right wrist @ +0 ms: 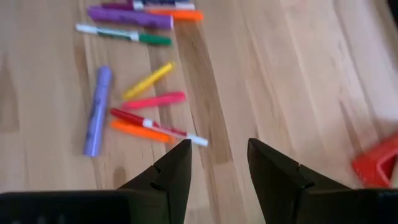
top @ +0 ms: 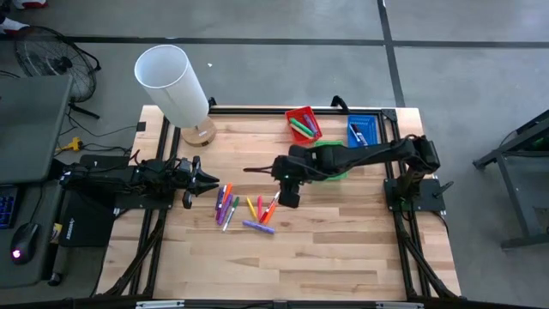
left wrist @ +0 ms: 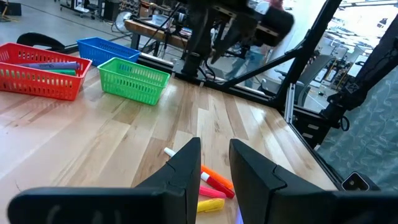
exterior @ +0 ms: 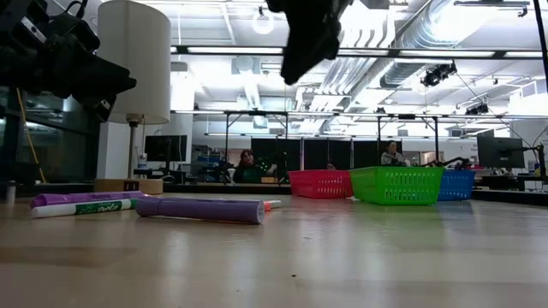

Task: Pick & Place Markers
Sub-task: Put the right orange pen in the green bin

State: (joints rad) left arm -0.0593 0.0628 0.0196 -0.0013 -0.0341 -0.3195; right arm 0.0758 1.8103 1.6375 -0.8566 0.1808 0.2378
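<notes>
Right end effector poised over loose markers, ahead of a pick.

The right end effector (right wrist: pixel 217 163) hangs above the desk's (top: pixel 343 249) middle, fingers parted and empty, over a red marker (right wrist: pixel 155 127) lying flat among orange, pink, yellow and purple ones. The step looks like reaching; next it must descend and straddle one thin barrel. The left end effector (left wrist: pixel 214 165) waits near the left edge, slightly parted, empty. The red tray (top: pixel 302 123) at the far edge holds several.

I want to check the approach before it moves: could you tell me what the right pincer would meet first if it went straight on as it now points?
Probably the red marker, just ahead of the open, empty right pincer on the table; depth is hard to judge.
</notes>
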